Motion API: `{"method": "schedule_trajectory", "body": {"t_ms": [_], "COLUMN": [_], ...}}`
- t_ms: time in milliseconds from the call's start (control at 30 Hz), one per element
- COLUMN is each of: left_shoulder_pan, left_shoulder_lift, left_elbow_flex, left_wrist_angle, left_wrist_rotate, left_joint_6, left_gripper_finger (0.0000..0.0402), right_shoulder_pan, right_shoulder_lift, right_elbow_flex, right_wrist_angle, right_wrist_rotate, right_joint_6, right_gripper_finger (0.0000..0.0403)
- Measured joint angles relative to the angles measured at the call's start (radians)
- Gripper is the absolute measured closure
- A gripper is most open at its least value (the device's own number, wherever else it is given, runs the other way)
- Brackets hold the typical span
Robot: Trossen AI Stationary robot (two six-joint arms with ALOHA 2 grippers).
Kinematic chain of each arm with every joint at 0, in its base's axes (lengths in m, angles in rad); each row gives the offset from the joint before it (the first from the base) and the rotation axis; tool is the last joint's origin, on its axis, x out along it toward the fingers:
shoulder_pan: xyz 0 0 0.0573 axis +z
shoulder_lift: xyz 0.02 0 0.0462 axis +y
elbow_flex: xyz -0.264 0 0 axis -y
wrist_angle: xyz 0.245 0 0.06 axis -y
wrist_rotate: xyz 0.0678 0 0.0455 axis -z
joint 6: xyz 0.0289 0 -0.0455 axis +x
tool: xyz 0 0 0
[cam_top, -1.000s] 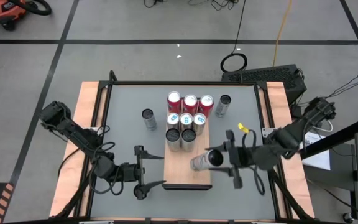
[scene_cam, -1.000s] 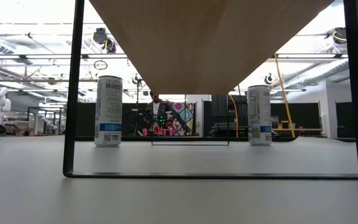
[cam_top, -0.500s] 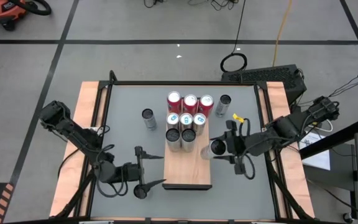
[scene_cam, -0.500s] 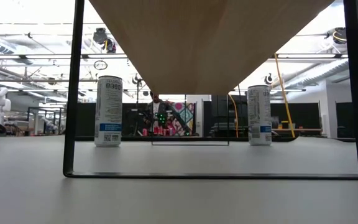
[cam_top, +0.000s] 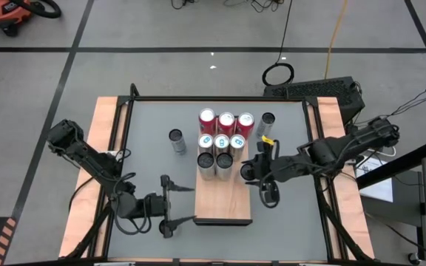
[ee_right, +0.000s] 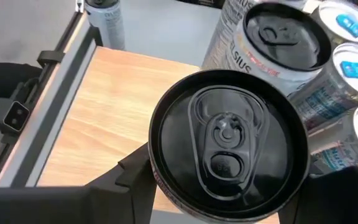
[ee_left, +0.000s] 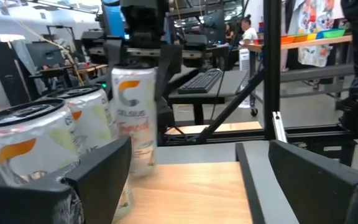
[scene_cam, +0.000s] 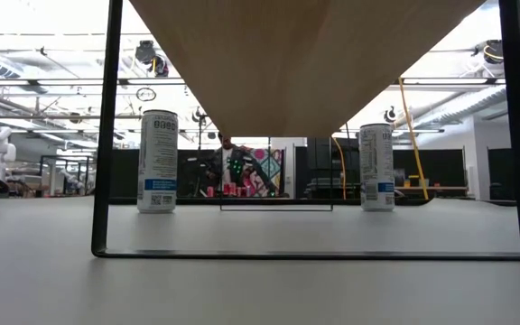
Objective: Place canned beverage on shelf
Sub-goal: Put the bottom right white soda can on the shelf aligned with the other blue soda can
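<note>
The shelf (cam_top: pixel 224 199) is a light wood board with a dark frame, raised on thin legs (scene_cam: pixel 105 135). Several cans stand in rows on its far half: red tops (cam_top: pixel 226 120), blue-white tops (cam_top: pixel 222 142) and dark tops (cam_top: pixel 214 159). My right gripper (cam_top: pixel 251 170) is shut on a white canned beverage with a black top (ee_right: pixel 229 137), right of the dark-topped pair. My left gripper (cam_top: pixel 177 203) is open, level with the board's near left edge, nothing between its fingers (ee_left: pixel 98 180). My right gripper pinches the can's upper side wall (ee_left: pixel 135 74), just under the rim, between its two fingers (ee_right: pixel 135 177). The fingers come from the table's right, slanting down. The can stands upright over the board's right edge. Its base is mostly in view beside my left finger.
Two loose cans stand on the grey tabletop: one left of the shelf (cam_top: pixel 176 139) and one at its far right (cam_top: pixel 266 123). The shelf's near half (cam_top: pixel 224 210) is bare wood. Orange-wood strips (cam_top: pixel 100 162) border the table's sides.
My right gripper has carried the can toward the table's far edge, up beside the dark-topped cans. The can lay slanted with its top toward the right and now stands upright. The gripper has tipped further downward.
</note>
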Motion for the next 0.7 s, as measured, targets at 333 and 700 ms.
{"method": "schedule_trajectory", "body": {"t_ms": [333,700], "left_shoulder_pan": [-0.021,-0.024], "left_shoulder_lift": [0.000,0.000], "left_elbow_flex": [0.000,0.000], "left_wrist_angle": [-0.004,-0.004], "left_wrist_rotate": [0.012,0.012], "left_joint_6": [-0.002,0.003], "left_gripper_finger": [0.0027,0.0027], "right_shoulder_pan": [-0.034,-0.089], "right_shoulder_lift": [0.012,0.012], "right_elbow_flex": [0.000,0.000], "right_wrist_angle": [0.000,0.001], "right_wrist_rotate": [-0.004,-0.078], "right_joint_6": [0.001,0.000], "right_gripper_finger": [0.0211,0.0211]}}
